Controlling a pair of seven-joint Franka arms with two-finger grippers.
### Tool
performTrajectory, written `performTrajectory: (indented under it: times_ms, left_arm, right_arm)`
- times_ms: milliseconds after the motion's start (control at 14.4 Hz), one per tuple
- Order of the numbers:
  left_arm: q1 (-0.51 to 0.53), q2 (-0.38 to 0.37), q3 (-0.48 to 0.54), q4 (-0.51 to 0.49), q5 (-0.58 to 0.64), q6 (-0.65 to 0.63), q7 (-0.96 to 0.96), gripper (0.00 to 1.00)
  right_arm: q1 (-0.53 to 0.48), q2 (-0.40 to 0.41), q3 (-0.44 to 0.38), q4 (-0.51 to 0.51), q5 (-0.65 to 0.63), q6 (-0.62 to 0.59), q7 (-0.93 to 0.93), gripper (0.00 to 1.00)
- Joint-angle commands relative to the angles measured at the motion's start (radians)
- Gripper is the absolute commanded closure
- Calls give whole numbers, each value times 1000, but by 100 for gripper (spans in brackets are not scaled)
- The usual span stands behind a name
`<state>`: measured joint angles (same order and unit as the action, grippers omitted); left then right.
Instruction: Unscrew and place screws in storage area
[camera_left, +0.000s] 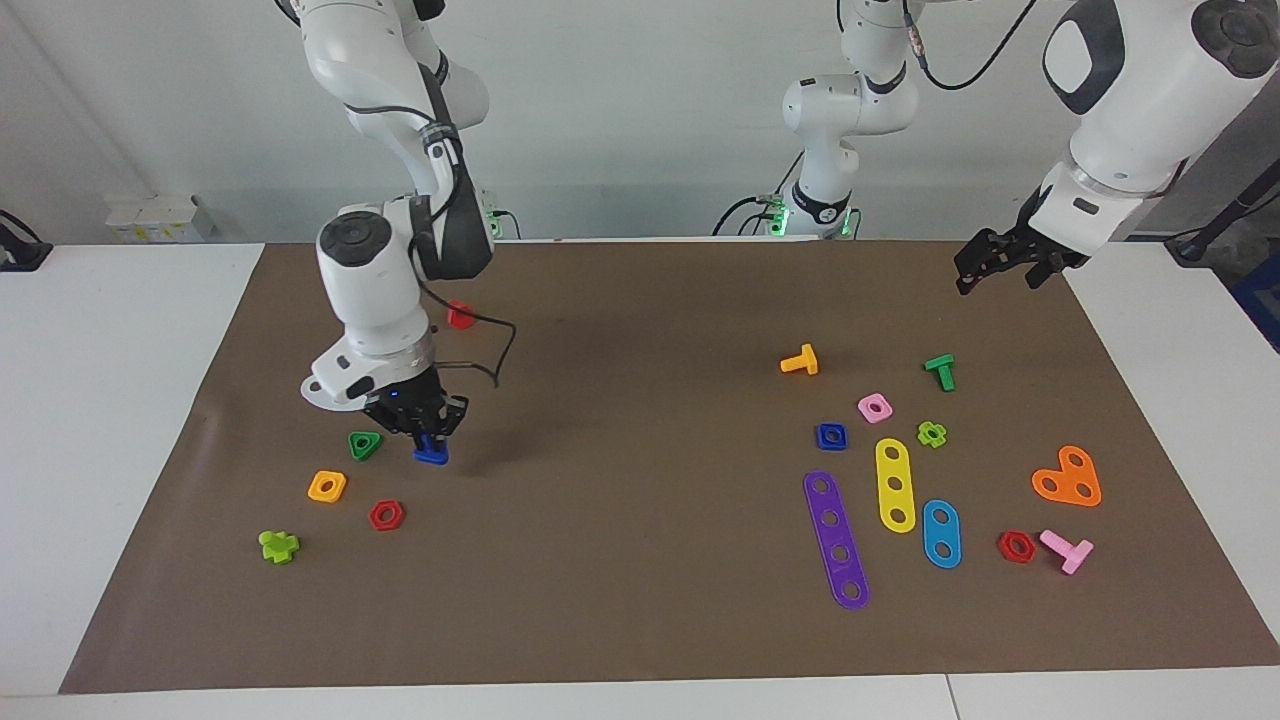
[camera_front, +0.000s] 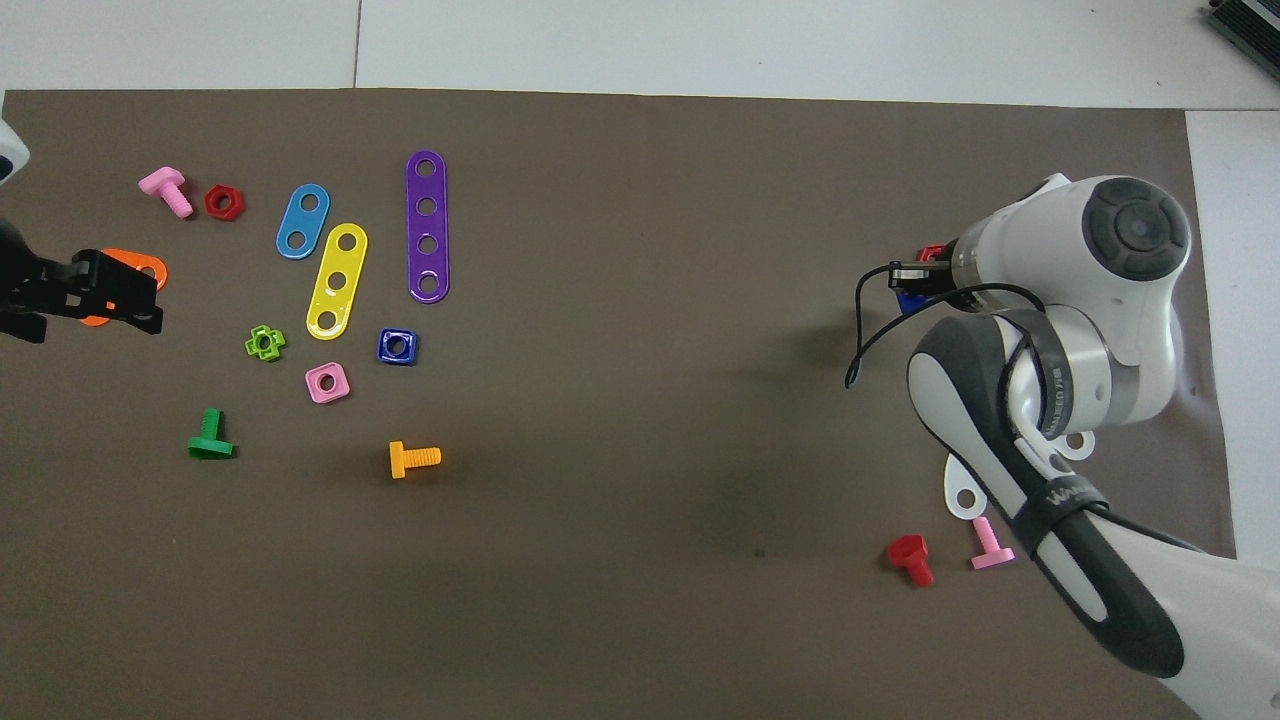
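My right gripper (camera_left: 428, 436) is shut on the dark-blue bolt (camera_left: 432, 453), gripping its stem with the wide head down, lifted clear of the mat. This is in the storage area (camera_left: 300, 470), beside a green triangular nut (camera_left: 364, 444). In the overhead view the arm covers the gripper and only a bit of the bolt (camera_front: 908, 300) shows. The white curved strip (camera_front: 963, 495) lies partly under the arm. My left gripper (camera_left: 995, 283) is open and empty, raised over the orange heart plate (camera_front: 148, 268); it waits there.
Around the bolt lie an orange nut (camera_left: 327, 486), a red hex nut (camera_left: 386, 515), a lime cross piece (camera_left: 278, 545) and a red bolt (camera_left: 460, 315). Toward the left arm's end lie purple (camera_left: 836, 540), yellow (camera_left: 895, 485) and blue (camera_left: 941, 533) strips, a dark-blue square nut (camera_left: 831, 436) and several bolts.
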<state>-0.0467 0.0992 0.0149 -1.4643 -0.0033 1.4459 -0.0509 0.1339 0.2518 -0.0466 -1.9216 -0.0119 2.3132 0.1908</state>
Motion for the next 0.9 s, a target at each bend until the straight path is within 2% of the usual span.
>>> performTrajectory:
  times_ms: [0, 554, 624, 693, 832]
  left_arm:
    - [2, -50, 0, -62, 22, 30, 13, 0]
    - [-2, -61, -1, -90, 22, 67, 13, 0]
    - [-2, -61, -1, -91, 22, 73, 13, 0]
    - [-1, -62, -1, -97, 22, 80, 13, 0]
    - [5, -65, -1, -105, 20, 108, 43, 0]
  right_arm:
    - [-49, -60, 17, -163, 59, 115, -76, 100]
    - [-85, -52, 17, -223, 79, 169, -117, 100]
    - [-85, -45, 17, -223, 84, 172, -117, 62]
    - [-86, -42, 17, -226, 84, 178, -113, 1]
    - [-85, -37, 17, -211, 84, 180, -105, 0]
